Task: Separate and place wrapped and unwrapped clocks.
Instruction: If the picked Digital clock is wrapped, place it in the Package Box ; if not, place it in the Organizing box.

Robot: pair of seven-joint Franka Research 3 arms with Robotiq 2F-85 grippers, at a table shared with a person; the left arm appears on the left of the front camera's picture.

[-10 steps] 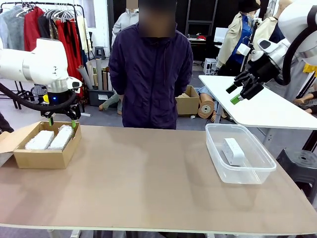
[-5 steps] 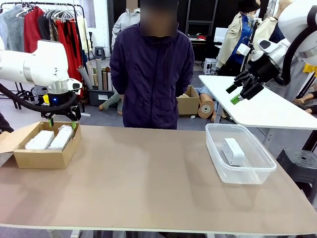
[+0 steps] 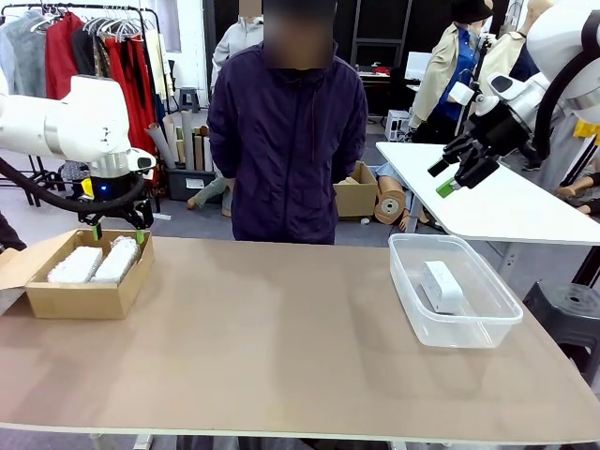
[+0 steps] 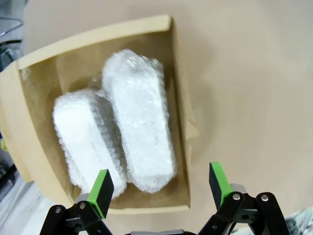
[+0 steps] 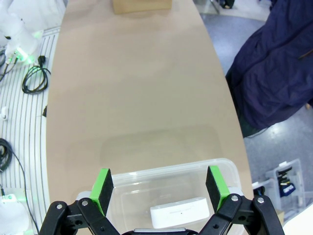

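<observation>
Two bubble-wrapped clocks lie side by side in a cardboard box at the table's left; in the left wrist view the wrapped clocks fill the box. My left gripper hangs open just above the box's far edge, nothing between its fingers. A bare white unwrapped clock rests in a clear plastic bin at the right. My right gripper is open, raised high above and beyond the bin; in its wrist view the right gripper looks down on the clock.
A person in a dark jacket stands at the far side, middle. The brown table is bare between box and bin. A white table stands behind right. Cables lie on a white slatted surface beside the table.
</observation>
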